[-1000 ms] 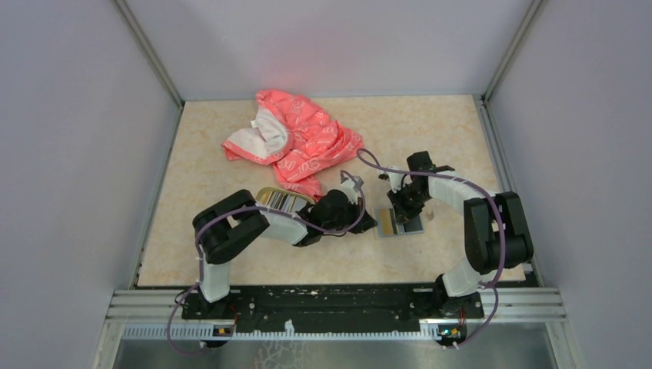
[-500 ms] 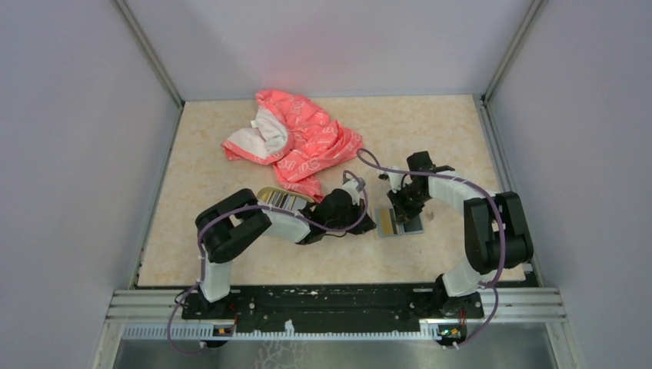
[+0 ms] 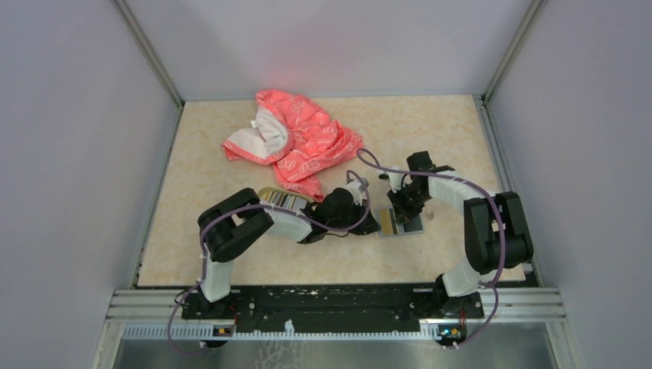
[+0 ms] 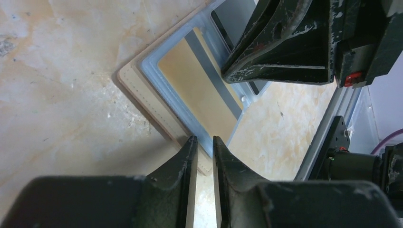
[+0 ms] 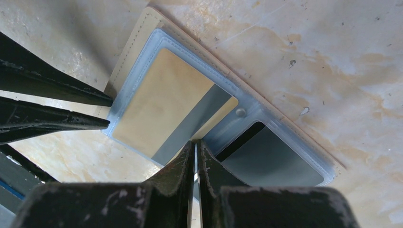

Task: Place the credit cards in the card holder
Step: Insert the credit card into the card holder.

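Black-and-white arms (image 3: 281, 223), purple cables (image 3: 201, 244), scuffed black gripper fingers (image 5: 178, 171).

No text, number or brand can be read anywhere. The pink-red cloth (image 3: 296, 142) carries a white printed pattern, too small from the top view to tell whether it is lettering. The golden-tan card (image 5: 161, 111) in the card holder (image 5: 128, 47) shows a plain face crossed by one grey stripe. The cards in the oval dish (image 3: 283, 201) show only pale and dark stripes at this size.
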Motion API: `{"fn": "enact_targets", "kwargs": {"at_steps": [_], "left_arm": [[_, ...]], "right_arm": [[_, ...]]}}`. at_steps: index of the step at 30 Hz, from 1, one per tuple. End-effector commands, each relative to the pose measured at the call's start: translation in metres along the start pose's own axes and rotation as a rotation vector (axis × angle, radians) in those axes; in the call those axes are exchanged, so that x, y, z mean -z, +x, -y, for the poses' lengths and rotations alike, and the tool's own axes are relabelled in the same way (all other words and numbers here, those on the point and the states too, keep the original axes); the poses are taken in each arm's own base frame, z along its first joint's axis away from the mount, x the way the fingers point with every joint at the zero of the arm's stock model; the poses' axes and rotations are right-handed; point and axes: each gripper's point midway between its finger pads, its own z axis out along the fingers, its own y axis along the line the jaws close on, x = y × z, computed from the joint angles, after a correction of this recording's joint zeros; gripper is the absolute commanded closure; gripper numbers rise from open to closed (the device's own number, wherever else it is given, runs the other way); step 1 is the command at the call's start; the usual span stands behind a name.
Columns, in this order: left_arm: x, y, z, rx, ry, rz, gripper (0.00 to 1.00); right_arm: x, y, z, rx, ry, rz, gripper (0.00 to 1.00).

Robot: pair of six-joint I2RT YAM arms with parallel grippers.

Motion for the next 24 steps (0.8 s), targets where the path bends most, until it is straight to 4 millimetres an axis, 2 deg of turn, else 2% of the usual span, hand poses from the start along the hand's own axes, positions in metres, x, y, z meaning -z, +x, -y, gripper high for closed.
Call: {"fn": "enact_targets", "kwargs": {"at_steps": [1, 14, 24], "left_arm": [[-0.009, -0.007, 0.013, -0.007, 0.054, 0.01, 0.76], [-0.005, -0.018, 0.038, 0.007, 0.154, 0.032, 0.74], [-0.005, -0.017, 0.032, 0.023, 0.133, 0.038, 0.71]], "right_arm": [[-0.001, -0.005, 0.005, 0.011, 0.016, -0.009, 0.94], [0.008, -0.015, -0.003, 0.008, -0.036, 0.049, 0.94], [0.011, -0.015, -0.005, -0.002, -0.059, 0.063, 0.93]]}}
